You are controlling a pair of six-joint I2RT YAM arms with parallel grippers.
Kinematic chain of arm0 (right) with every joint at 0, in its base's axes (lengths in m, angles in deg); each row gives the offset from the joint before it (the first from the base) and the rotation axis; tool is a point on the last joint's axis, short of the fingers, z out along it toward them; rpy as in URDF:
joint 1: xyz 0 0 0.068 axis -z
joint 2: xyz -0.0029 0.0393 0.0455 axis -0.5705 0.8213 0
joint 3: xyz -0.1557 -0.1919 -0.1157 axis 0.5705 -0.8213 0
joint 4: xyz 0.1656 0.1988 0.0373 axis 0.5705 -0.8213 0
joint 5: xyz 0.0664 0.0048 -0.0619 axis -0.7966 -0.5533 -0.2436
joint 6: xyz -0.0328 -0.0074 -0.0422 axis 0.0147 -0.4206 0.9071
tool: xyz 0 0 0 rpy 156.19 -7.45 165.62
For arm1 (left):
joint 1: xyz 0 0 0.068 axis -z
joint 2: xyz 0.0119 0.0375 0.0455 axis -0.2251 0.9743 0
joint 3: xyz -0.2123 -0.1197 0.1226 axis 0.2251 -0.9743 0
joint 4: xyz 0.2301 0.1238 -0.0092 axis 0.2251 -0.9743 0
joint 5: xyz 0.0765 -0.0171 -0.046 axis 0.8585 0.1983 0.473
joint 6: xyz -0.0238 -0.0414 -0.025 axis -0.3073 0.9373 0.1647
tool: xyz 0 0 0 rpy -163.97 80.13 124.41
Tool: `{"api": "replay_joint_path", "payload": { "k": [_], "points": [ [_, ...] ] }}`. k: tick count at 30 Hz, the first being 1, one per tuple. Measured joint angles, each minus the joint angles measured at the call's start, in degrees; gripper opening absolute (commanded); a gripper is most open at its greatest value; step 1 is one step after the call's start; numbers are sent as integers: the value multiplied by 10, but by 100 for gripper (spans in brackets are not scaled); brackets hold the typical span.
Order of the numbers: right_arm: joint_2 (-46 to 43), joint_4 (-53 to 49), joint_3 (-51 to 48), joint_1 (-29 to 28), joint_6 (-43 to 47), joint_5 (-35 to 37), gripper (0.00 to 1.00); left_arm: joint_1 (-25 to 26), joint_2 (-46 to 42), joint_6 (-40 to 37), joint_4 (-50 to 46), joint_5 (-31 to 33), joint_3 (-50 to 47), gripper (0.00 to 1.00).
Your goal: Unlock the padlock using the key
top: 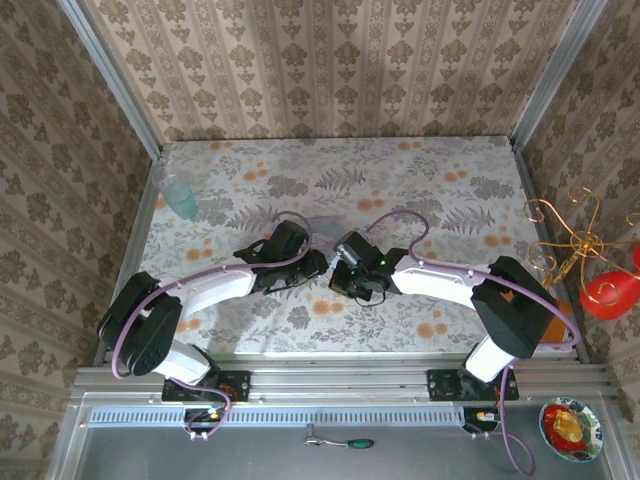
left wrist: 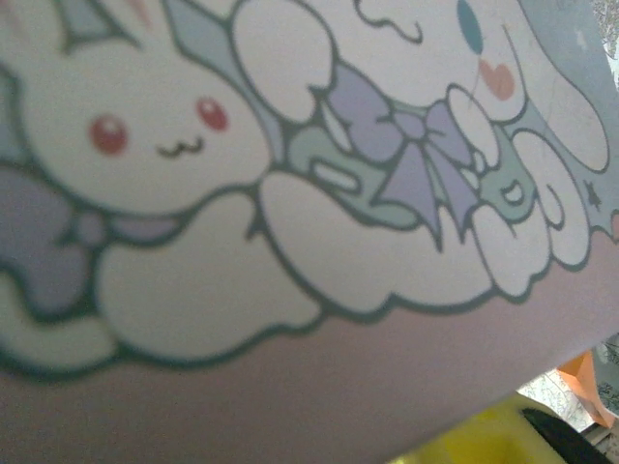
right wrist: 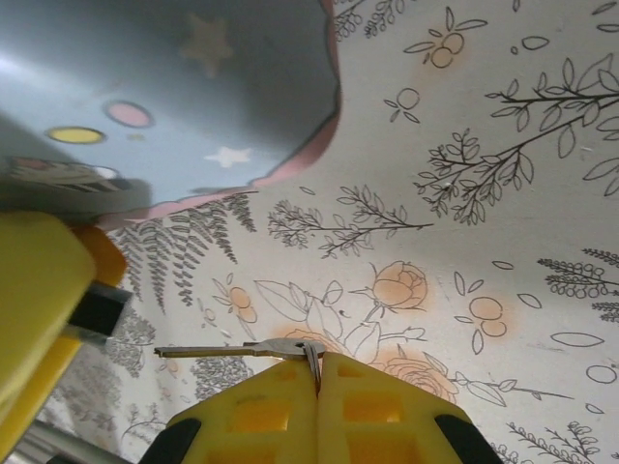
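Observation:
My right gripper (right wrist: 317, 372) is shut on the ring of a small silvery key (right wrist: 227, 350), whose blade points left just above the flowered cloth. The pale blue box (left wrist: 290, 193), printed with cartoon rabbits and edged in pink, lies right against the left wrist camera. A sliver of one yellow finger (left wrist: 474, 437) shows under it, so my left gripper (top: 312, 266) seems shut on the box. In the right wrist view the box (right wrist: 174, 87) hangs at upper left, over the left gripper's yellow finger (right wrist: 39, 290). The padlock is hidden. Both grippers meet at mid-table, the right gripper (top: 346, 278) close to the left.
A teal cup (top: 181, 197) stands at the back left of the flowered table (top: 450, 190). Patterned walls close in the back and sides. A gold wire stand (top: 575, 235) and a red object (top: 610, 292) sit just inside the right wall.

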Motion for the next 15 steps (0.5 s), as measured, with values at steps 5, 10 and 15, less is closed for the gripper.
{"api": "replay_joint_path", "payload": {
  "k": [5, 10, 15],
  "points": [
    [10, -5, 4, -5, -6, 6, 0, 0, -2, 2, 0, 2, 0, 18],
    [10, -5, 4, -6, -10, 11, 0, 0, -2, 3, 0, 2, 0, 18],
    [10, -3, 4, -6, -16, 17, 0, 5, -2, 9, 5, 4, 0, 18]
  ]
}}
